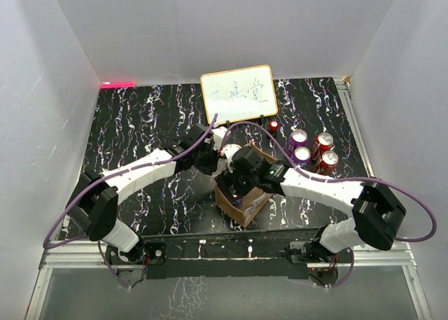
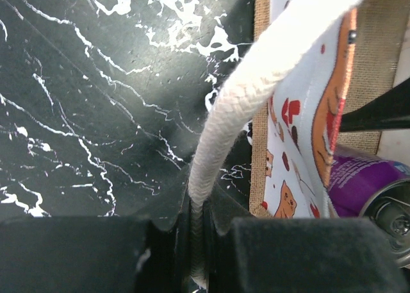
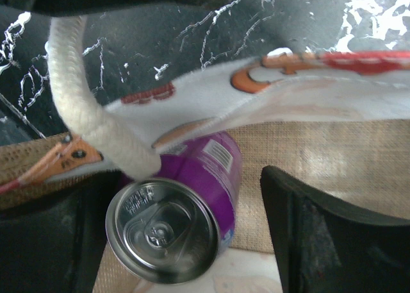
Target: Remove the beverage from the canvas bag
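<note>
Left arm point(image 1: 136, 173) and right arm point(image 1: 318, 187) reach inward, wrists nearly meeting. Left gripper point(image 2: 195, 248) is pinched tight on a handle point(image 2: 256, 94). Right gripper point(image 3: 192, 235) points down, jaws spread wide.

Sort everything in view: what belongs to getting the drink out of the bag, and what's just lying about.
Job: canvas bag; handle, pinched in the left pincer; purple can inside; open right pincer astride it.
Lying about: white board; four loose cans; small red object.
</note>
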Robot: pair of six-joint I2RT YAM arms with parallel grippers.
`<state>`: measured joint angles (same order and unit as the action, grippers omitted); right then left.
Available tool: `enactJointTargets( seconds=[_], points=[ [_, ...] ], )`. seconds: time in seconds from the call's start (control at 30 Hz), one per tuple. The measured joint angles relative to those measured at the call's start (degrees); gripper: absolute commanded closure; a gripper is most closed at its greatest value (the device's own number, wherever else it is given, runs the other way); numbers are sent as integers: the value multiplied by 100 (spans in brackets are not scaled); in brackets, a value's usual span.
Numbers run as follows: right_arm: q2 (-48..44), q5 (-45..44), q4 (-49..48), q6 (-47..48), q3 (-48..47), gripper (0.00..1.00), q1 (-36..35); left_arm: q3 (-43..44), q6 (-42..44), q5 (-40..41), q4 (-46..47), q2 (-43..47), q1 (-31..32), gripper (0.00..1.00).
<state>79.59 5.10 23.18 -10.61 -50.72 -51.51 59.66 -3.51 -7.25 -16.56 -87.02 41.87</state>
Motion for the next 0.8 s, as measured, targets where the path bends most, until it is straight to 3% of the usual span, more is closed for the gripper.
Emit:
enactJointTargets(
  seconds=[0.2,0.47,0.8],
  points=[
    [258,-431,-98,4,0,26,-328,0,-46,131,-87,-76,-42,98],
    [286,-780,-98,37,-7,65,-538,0,-52,138,-118,-76,-42,98],
    [-258,-1309,68,131,33,87,-577,37,-33,83,-96,-85,11,98]
  ],
)
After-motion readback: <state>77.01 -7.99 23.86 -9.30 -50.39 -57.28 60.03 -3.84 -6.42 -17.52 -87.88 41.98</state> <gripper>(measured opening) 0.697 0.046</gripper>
